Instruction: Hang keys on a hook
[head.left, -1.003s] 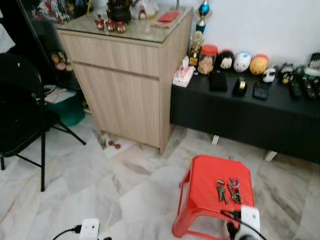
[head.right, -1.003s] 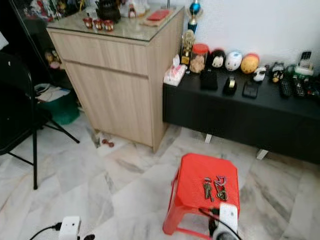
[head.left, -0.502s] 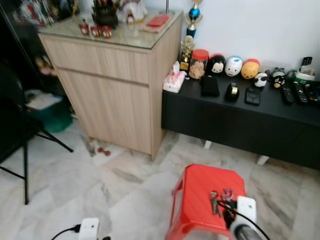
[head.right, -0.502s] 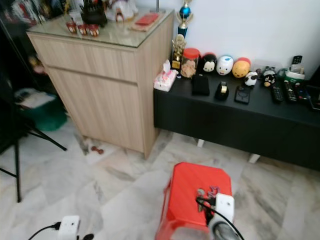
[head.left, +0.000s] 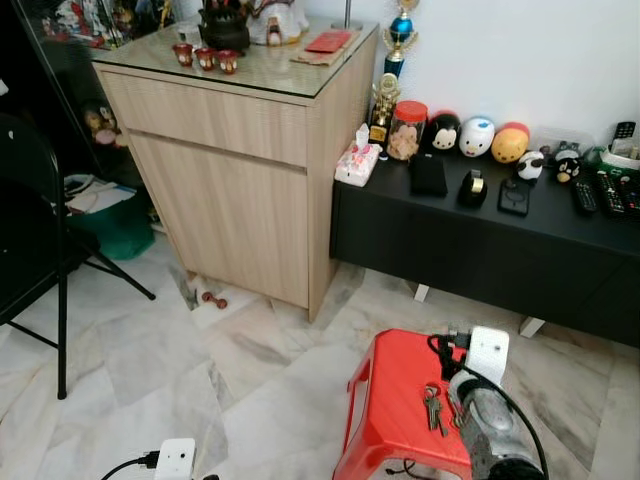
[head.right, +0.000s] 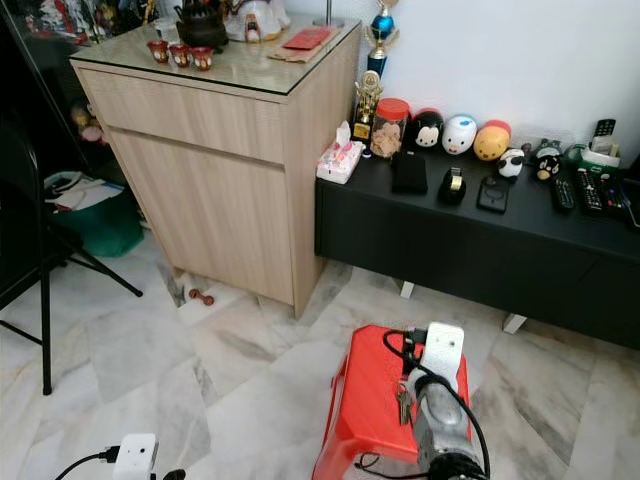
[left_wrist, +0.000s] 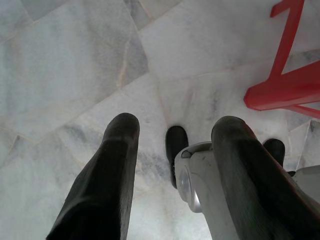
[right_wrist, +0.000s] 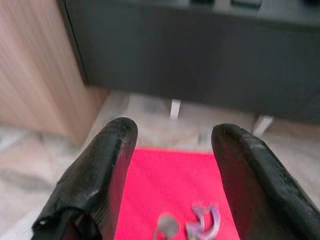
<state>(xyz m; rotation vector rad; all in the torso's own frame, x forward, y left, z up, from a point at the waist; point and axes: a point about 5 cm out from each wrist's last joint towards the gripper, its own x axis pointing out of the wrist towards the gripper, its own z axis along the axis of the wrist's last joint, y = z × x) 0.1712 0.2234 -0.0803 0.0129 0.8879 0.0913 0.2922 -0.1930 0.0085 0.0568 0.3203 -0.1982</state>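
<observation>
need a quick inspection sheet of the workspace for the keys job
surface: red stool on marble floor
job's things: keys lie on the stool; hook: nothing seen
clutter: small items on black bench; cups on wooden cabinet
hands: right hand open above the stool, keys between its fingers' line of sight; left hand open, idle over floor
cables: black cable loops along right arm
surroundings: folding chair on the left, white wall behind
</observation>
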